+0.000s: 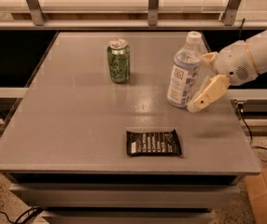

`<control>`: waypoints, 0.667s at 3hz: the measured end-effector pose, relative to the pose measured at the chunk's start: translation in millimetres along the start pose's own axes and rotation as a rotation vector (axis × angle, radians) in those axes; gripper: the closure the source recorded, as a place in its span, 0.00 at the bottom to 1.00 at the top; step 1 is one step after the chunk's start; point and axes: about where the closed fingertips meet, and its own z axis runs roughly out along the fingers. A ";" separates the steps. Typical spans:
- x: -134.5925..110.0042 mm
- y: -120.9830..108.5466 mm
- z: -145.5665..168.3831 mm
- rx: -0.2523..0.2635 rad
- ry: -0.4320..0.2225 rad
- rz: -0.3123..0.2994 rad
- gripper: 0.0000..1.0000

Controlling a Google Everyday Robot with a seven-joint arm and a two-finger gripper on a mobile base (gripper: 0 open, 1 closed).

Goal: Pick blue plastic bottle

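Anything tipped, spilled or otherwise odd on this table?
Nothing stands out. The blue plastic bottle stands upright and capped, the green can is upright, and the black snack packet lies flat near the table's front edge. The gripper is open at the bottle's right side.
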 end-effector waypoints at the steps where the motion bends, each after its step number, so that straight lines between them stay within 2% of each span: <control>1: -2.9 -4.3 5.0 -0.028 -0.088 0.025 0.18; 2: -6.4 -8.6 8.7 -0.058 -0.157 0.041 0.41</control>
